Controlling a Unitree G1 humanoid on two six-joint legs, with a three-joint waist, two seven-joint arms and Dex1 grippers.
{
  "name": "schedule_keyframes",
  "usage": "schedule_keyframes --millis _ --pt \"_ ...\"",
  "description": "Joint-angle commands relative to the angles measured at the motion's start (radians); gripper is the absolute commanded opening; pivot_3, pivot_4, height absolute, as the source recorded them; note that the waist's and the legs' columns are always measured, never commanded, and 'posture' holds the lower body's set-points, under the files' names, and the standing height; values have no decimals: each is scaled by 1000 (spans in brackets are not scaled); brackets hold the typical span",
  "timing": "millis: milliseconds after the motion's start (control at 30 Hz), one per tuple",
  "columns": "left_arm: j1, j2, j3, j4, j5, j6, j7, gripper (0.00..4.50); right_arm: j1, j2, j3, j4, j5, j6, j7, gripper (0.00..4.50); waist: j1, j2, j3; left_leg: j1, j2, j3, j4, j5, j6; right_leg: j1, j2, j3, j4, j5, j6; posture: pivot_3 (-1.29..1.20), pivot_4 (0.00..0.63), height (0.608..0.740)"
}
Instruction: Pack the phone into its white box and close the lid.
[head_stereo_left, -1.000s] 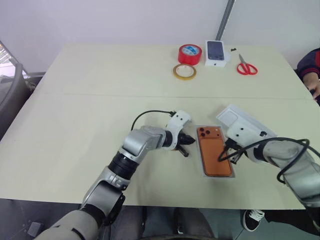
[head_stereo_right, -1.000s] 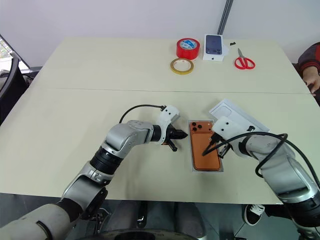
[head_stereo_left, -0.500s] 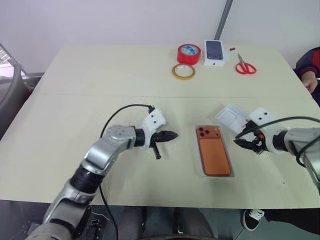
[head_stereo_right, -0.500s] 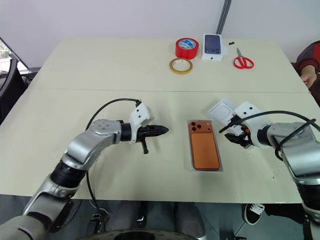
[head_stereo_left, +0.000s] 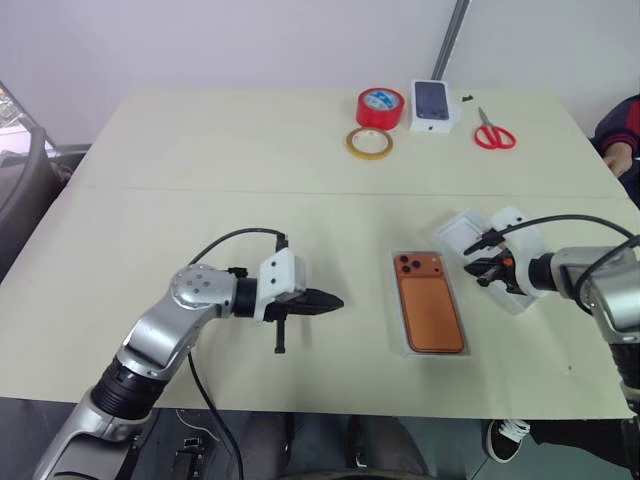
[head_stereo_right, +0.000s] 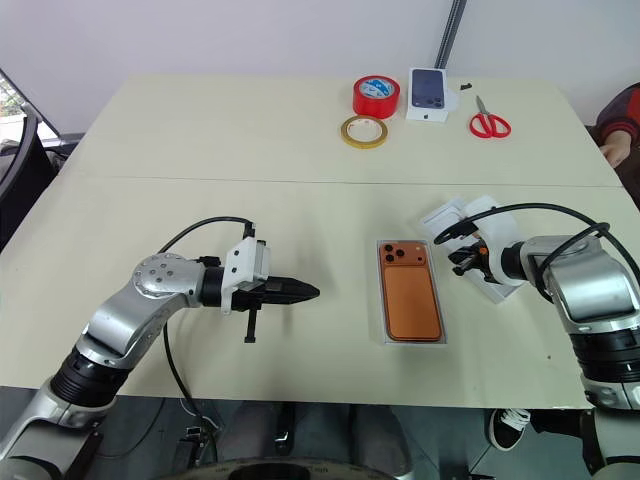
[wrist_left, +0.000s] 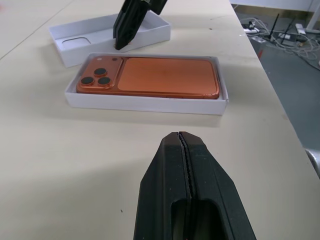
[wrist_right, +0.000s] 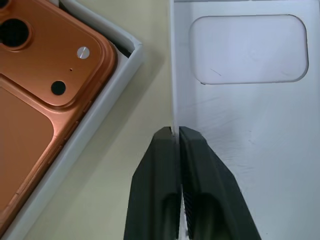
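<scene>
The copper-orange phone (head_stereo_left: 430, 310) lies back up inside the white box (wrist_left: 145, 102) near the table's front edge, its camera block at the far end. Just right of the box, the lid (head_stereo_left: 462, 232) rests hollow side up. My right gripper (head_stereo_left: 478, 268) is shut on the lid's thin side wall nearest the box, seen close in the right wrist view (wrist_right: 175, 131). My left gripper (head_stereo_left: 335, 300) hovers left of the box, shut with nothing in it, its tips pointing toward the phone (wrist_left: 165, 75).
At the far edge sit a red tape roll (head_stereo_left: 380, 106), a yellow tape ring (head_stereo_left: 369, 143), a small white box printed with a dark phone (head_stereo_left: 432, 104) and red scissors (head_stereo_left: 493, 132). A person's sleeve (head_stereo_left: 622, 140) shows at the right edge.
My right gripper left the phone, swung right to the lid, opened and shut on its side wall. My left gripper drew back to the left, away from the box.
</scene>
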Motion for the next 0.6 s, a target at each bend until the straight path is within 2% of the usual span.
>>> schedule_keyframes --millis 33,133,200,267,333,433,467,500,533,600 --pt "19 4 59 -22 -4 -24 34 0 -42 5 -138 -93 64 101 -29 23 0 0 0 0 0 0 0 0 0 0 0 0 0 0 0 0 150 740" --pt "29 5 98 -8 -8 -13 64 0 -109 47 -261 -181 153 258 -47 23 -3 2 1 0 0 0 0 0 0 0 0 0 0 0 0 0 150 740" --pt "24 -7 135 8 -29 3 91 0 -186 119 -350 -244 240 406 -48 23 -8 2 1 0 1 0 0 0 0 0 0 0 1 0 0 0 150 740" --pt "12 -20 165 32 -42 14 114 0 -242 207 -426 -262 384 466 -91 23 -11 2 1 0 1 0 -1 0 0 0 1 0 1 0 0 0 150 740" --pt "-5 -31 182 63 -45 17 131 0 -282 310 -482 -233 605 472 -220 23 -18 2 1 0 1 -1 -1 0 0 0 1 -1 1 0 0 0 150 740" --pt "-26 -40 186 105 -28 0 142 0 -298 461 -514 -178 1002 472 -519 23 -21 2 1 0 1 0 0 0 0 0 0 -1 1 0 0 0 150 740" --pt "-29 -39 184 112 -22 -9 140 0 -232 405 -414 -170 1290 317 -727 23 -18 2 1 -1 1 0 -1 0 0 -1 0 -1 1 0 0 0 150 740" --pt "-32 -40 185 119 -18 -15 141 0 -171 367 -327 -179 1500 188 -890 23 -16 2 1 -2 1 0 0 0 0 -1 0 -1 1 0 0 0 150 740" --pt "-35 -41 189 127 -16 -18 144 0 -115 352 -257 -201 1631 83 -1005 23 -16 1 1 -2 1 -1 0 0 1 -1 -1 -2 0 0 0 0 150 740" --pt "-39 -41 199 139 -15 -24 150 0 -14 397 -166 -279 1696 -63 -1121 23 -24 0 1 -4 1 0 2 -1 3 -1 -1 -2 -1 0 0 0 150 740"
